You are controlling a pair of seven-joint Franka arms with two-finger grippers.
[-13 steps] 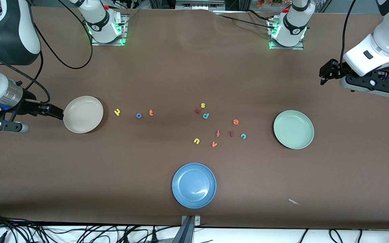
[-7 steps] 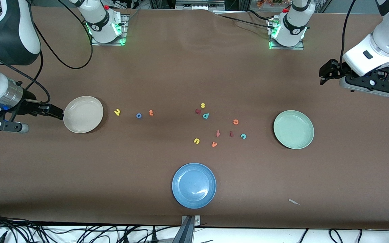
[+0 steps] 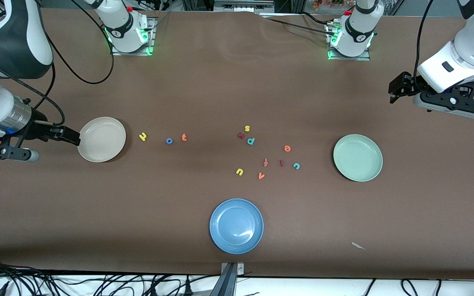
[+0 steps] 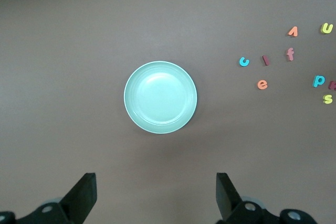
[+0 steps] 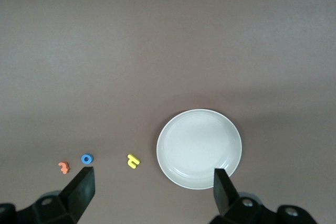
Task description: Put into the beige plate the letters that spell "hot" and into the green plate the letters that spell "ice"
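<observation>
The empty beige plate (image 3: 101, 139) lies toward the right arm's end, with the yellow h (image 3: 142, 136), blue o (image 3: 169, 141) and orange t (image 3: 184, 137) in a row beside it. My right gripper (image 3: 70, 137) hovers open over the table at that plate's rim; its wrist view shows the plate (image 5: 199, 148), the h (image 5: 133, 161), the o (image 5: 87, 158) and the t (image 5: 64, 167). The empty green plate (image 3: 358, 158) lies toward the left arm's end, near the orange e (image 3: 287, 148), dark red i (image 3: 282, 163) and teal c (image 3: 296, 166). My left gripper (image 3: 395, 88) hangs open over bare table.
A blue plate (image 3: 236, 225) sits near the front edge. Spare letters lie mid-table: yellow s (image 3: 247, 128), teal p (image 3: 251, 141), orange-red f (image 3: 265, 162), yellow u (image 3: 239, 172), orange v (image 3: 261, 176). A paper scrap (image 3: 358, 246) lies near the front edge.
My right gripper has crept a little toward the beige plate. The left arm, the plates and the letters have not moved.
</observation>
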